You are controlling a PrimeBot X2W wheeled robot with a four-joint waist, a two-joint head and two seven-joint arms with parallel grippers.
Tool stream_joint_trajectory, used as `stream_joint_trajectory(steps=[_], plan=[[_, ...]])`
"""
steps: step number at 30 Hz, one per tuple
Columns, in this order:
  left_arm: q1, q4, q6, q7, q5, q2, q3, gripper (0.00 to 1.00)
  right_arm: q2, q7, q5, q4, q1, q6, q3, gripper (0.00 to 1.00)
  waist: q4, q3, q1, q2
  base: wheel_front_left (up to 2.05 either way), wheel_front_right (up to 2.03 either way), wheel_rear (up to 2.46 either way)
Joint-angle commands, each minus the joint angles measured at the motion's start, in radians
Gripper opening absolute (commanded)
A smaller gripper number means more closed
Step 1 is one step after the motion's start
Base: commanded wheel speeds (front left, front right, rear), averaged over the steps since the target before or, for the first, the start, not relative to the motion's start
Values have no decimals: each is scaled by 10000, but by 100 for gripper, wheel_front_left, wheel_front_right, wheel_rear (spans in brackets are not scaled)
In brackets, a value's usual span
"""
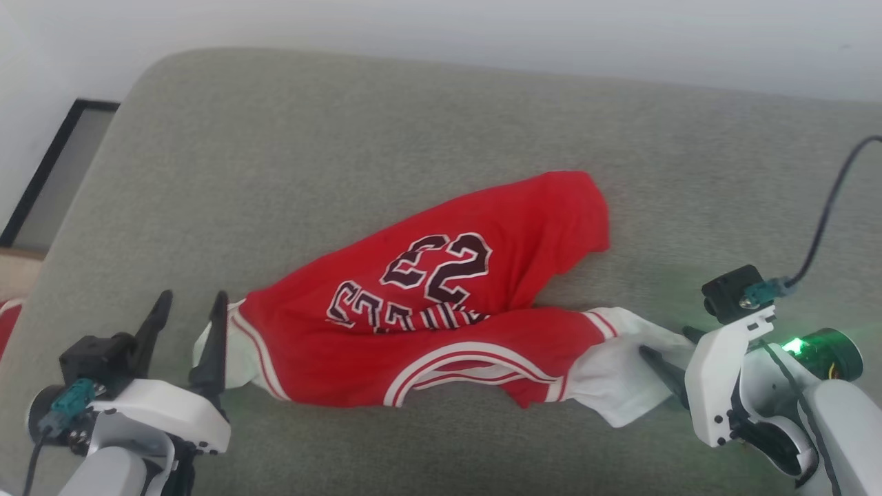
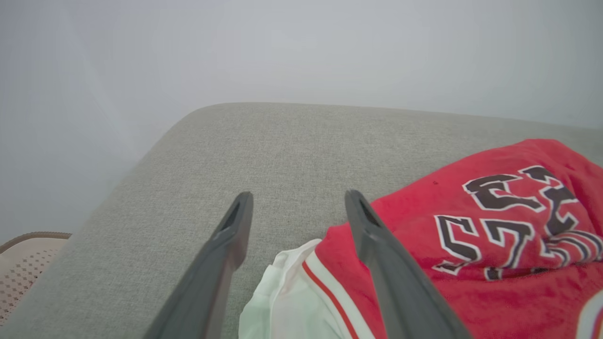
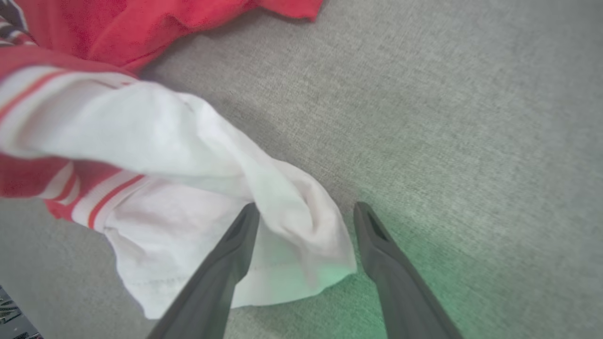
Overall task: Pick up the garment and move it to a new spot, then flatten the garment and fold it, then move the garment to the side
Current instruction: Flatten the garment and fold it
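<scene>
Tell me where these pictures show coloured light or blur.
Head view: a green lamp on the right arm glows, tinting the sofa nearby. Right wrist view: that green falls on the sleeve hem and the sofa beside the right gripper; the red part is soft. Left wrist view: even light, the garment sharp.

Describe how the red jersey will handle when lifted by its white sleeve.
The jersey lies crumpled, so it is probably floppy and will sag. Its white sleeve folds thinly, suggesting light cloth. Pushed on the textured grey cushion, it would likely bunch rather than slide.
</scene>
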Motion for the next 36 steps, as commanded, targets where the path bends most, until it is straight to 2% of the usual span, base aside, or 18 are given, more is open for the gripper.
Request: stream_joint_trajectory(steps=[1,6,7,8,12,23,36], plan=[[-155,31,-100,-118,96,-121,76,100,-53,184,76,139,-190,1,60,100,199,173,0,0,0,0,0],[-314,50,-352,-214,433,-536,429,100,-278,516,28,511,-562,1,569,100,451,384,0,0,0,0,0],[-327,11,-389,-219,552,-602,546,100,-295,441,10,594,-635,1,639,44,484,414,0,0,0,0,0],[-314,-106,-480,-220,760,-796,812,100,-404,399,-68,830,-798,1,793,0,551,469,0,0,0,0,0],[-153,-113,-753,-204,1107,-1121,1270,100,-481,112,-143,1272,-1089,-11,470,0,596,513,0,0,0,0,0],[44,77,-1413,-207,1741,-1697,2281,100,-1308,105,-302,1937,-1044,-8,-914,0,363,497,0,0,0,0,0],[-117,458,-1936,-208,2166,-2055,2751,100,-1342,762,-894,2729,-425,-10,-2430,0,125,415,0,0,0,0,0]])
